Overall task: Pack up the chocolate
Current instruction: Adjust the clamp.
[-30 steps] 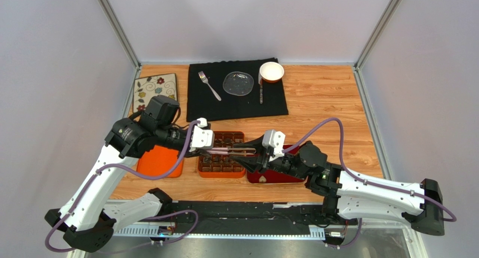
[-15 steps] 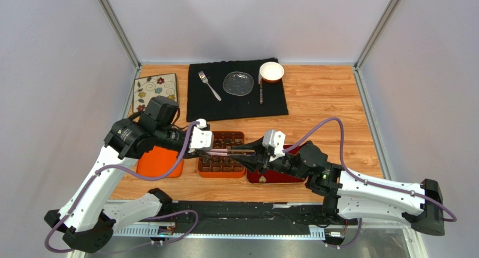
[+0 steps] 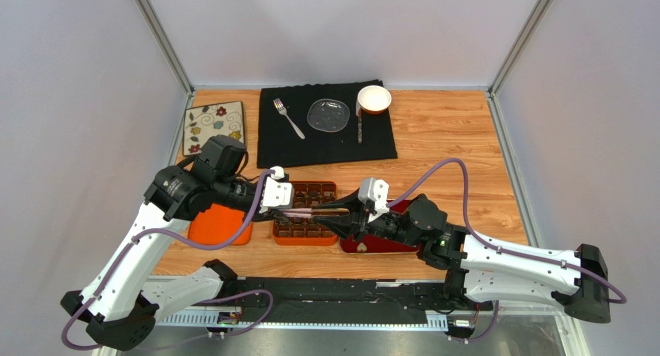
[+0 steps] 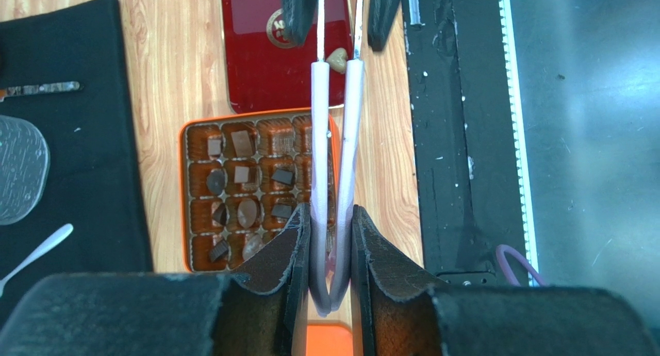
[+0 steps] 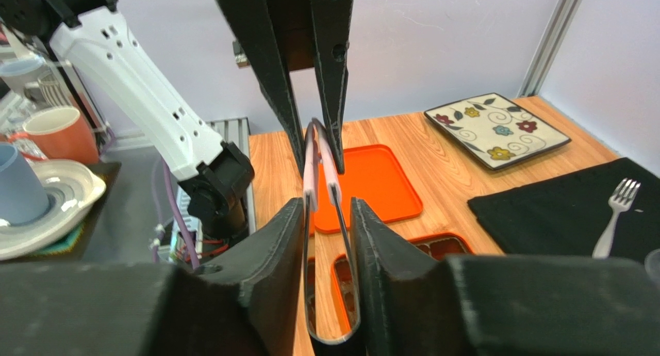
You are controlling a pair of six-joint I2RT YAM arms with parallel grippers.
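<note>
In the top external view the tongs [image 3: 317,211] are held level between the two arms, above the orange box [image 4: 184,201] on the tabletop [image 3: 441,139]. Compared with a second ago, the right fingers [image 5: 263,255] are drawn in a little closer around the metal bend end, and the right arm is shifted slightly left. Whether the tips are actually pinched cannot be told, since thin gaps seem to remain in the left wrist view. The left fingers [image 4: 290,271] are clenched on the lavender tip end. A handover of the tool is judged to be under way, so no piece is being moved at present. The chocolate [image 4: 246,210] is seen lying in the box's grid compartments, about one piece per cell. The near column is partly hidden under the tongs, and a few cells toward the right look unfilled. On the red box [image 4: 263,77] to the right, only a small tan heart [image 4: 337,59] is seen. A flat orange lid [image 3: 221,223] is set to the left.
</note>
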